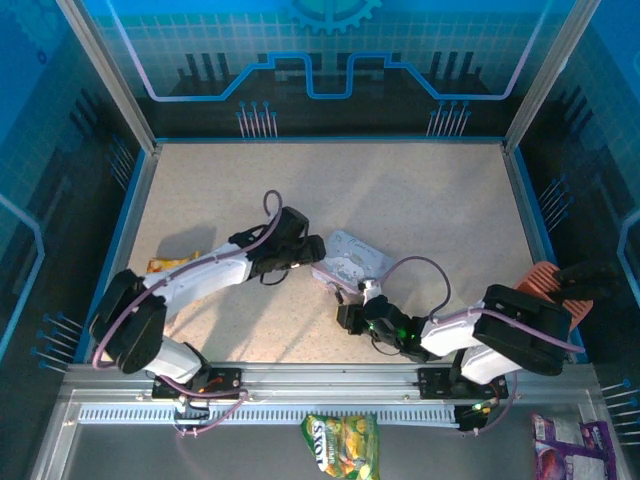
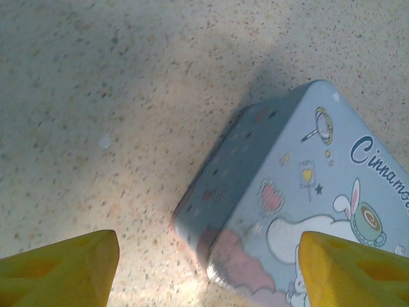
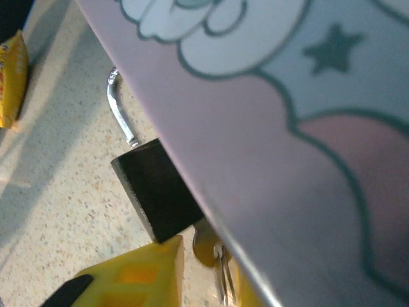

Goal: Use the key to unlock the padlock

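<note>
The padlock (image 3: 156, 192) is a small black block lying on the speckled table, its silver shackle (image 3: 118, 105) pointing away from me. Part of it is hidden by the edge of the lilac cartoon tin (image 3: 300, 141). The key (image 3: 206, 246) sticks out of the padlock's bottom with a ring hanging from it. My right gripper (image 3: 211, 262) straddles the key, slightly open, with a gap between its yellow finger (image 3: 134, 275) and the key head. The tin hides its other finger. My left gripper (image 2: 209, 246) is open wide over the tin's (image 2: 287, 211) near corner, holding nothing.
From above, the tin (image 1: 355, 258) lies mid-table between the left gripper (image 1: 312, 250) and right gripper (image 1: 347, 312). A yellow snack packet (image 1: 165, 265) lies by the left arm, an orange object (image 1: 548, 280) at the right wall. Two snack bags (image 1: 340, 445) lie below the front rail.
</note>
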Controlling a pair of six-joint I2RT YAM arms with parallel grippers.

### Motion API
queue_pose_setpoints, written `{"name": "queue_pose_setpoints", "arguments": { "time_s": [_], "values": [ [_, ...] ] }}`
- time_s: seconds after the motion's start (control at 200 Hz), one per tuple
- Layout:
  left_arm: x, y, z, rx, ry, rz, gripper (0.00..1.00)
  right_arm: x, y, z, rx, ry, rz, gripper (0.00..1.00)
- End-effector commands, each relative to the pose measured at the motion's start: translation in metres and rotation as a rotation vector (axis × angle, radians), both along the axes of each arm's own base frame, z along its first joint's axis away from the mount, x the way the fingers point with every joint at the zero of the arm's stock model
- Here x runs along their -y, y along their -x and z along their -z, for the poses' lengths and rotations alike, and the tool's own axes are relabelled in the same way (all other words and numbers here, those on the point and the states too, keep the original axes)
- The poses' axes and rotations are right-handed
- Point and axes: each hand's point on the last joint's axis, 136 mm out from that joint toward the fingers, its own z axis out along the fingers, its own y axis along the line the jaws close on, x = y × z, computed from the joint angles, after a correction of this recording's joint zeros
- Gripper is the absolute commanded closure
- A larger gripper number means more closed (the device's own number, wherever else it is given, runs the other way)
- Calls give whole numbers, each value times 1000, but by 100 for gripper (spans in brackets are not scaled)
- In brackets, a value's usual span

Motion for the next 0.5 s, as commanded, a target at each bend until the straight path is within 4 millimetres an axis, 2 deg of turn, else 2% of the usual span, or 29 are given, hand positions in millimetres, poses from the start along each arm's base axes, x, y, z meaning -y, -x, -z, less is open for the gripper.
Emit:
{"name": "queue_pose_setpoints", "arguments": {
  "time_s": [0.0,0.12,0.165,0.21,0.33,0.495],
  "values": [
    [-2,-4,14,-43,-110,64,25,17,-2,8,-26,75,47,69],
    [7,-12,25,-65,-128,86,24,20,-2,4,-18,94,41,61],
    [9,-14,29,-77,-137,97,23,19,-2,2,-11,100,25,53],
    [10,-16,34,-90,-151,106,23,19,-3,-2,0,107,8,50],
    [11,-15,44,-114,-171,120,22,21,-10,-13,43,162,-24,46],
    [-4,-7,62,-153,-220,77,21,31,-23,-20,53,234,-59,46]
  ]
}}
